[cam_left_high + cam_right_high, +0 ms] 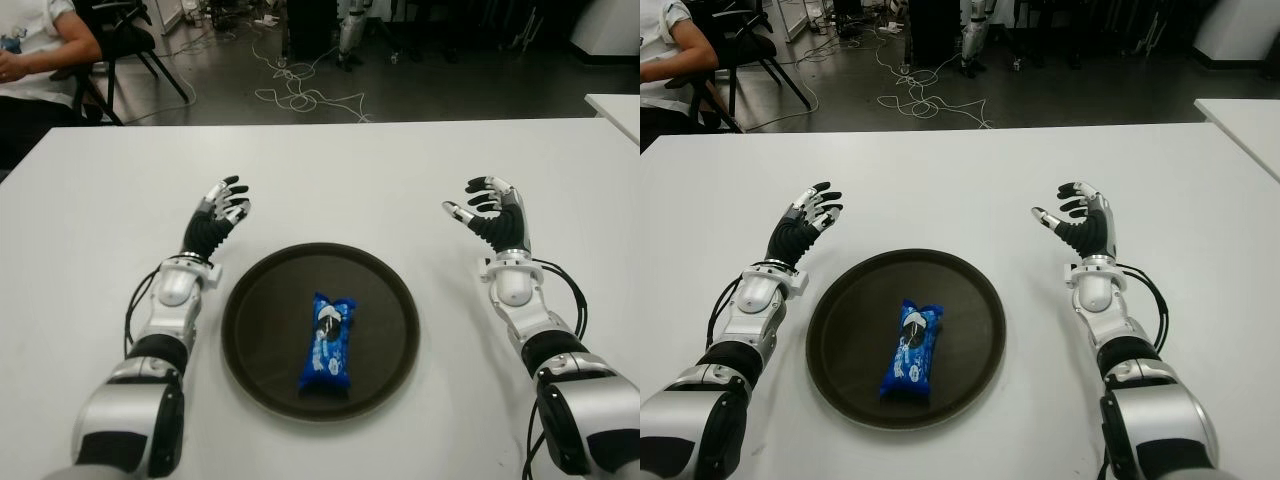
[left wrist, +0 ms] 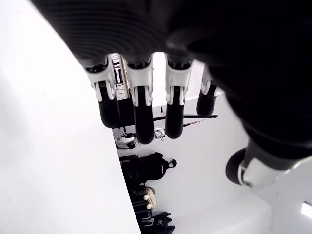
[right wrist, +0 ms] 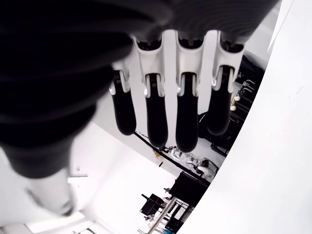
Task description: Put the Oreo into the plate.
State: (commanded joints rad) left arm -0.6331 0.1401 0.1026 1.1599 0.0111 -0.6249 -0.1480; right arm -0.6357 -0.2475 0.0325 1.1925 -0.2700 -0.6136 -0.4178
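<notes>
Lying in plate [image 1: 250,300], Oreo [image 1: 331,342] between spread left robot hand [image 1: 222,212], right robot hand [image 1: 492,212]

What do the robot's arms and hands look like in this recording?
Both arms are built from silver-grey and black shells, with a white rounded wrist section and thin black cables looping along each forearm. The left hand and right hand have black ribbed palms. Their fingers are black with white and silver knuckle segments and rounded black tips. No markings are readable.
</notes>
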